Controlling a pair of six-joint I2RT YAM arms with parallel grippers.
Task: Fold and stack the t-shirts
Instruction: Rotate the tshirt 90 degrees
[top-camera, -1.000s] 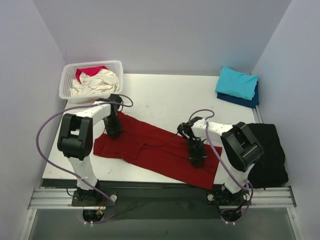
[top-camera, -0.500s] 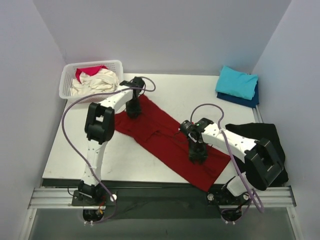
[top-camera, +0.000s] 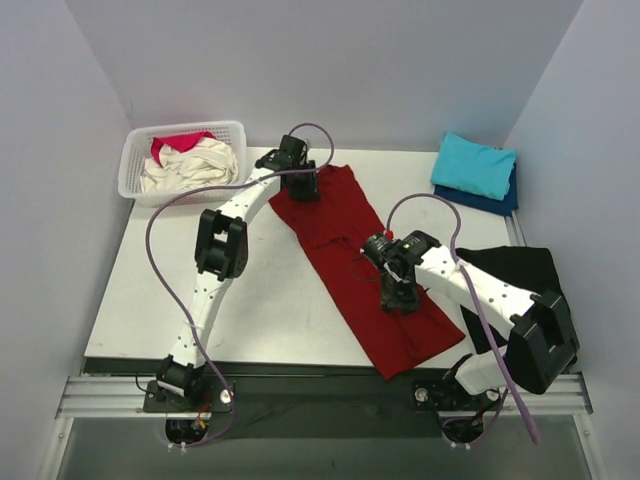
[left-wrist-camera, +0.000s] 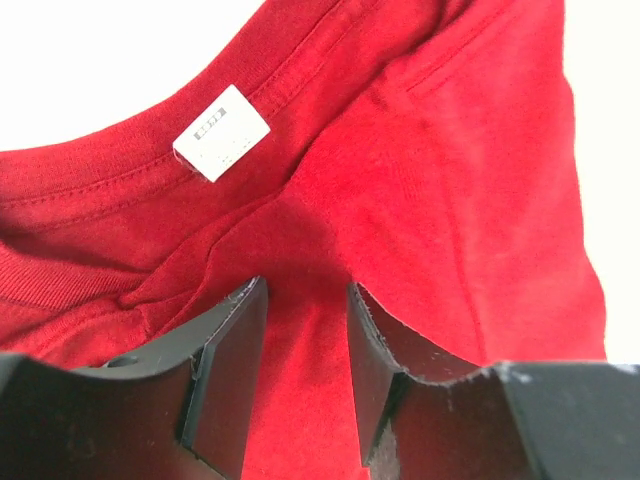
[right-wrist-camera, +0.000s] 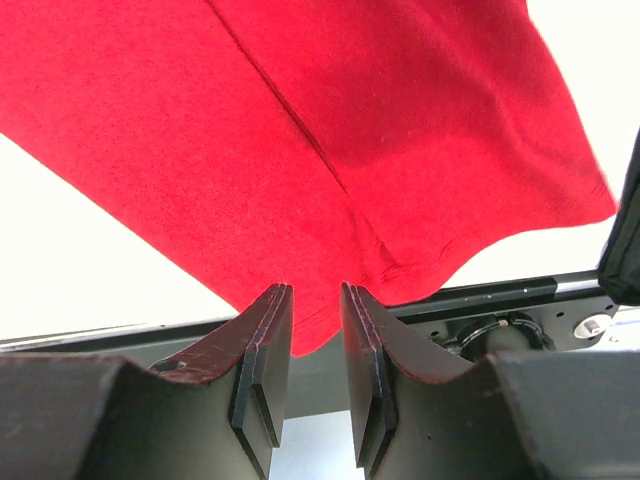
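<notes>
Our right gripper hovers above the red shirt near the hem, holding nothing. Our left gripper straddles the collar, jaws apart; we cannot tell if it grips. The collar lies near the basket, the hem far from it, at the table edge. Between basket and shirt there is folding room.

A white plastic lattice basket sits at the far left corner of a white rectangular table. A crumpled black cloth lies at the table's right edge, partly hanging over it. A ribbed aluminium rail runs along the near edge. Pale lilac walls enclose the table on three sides.
</notes>
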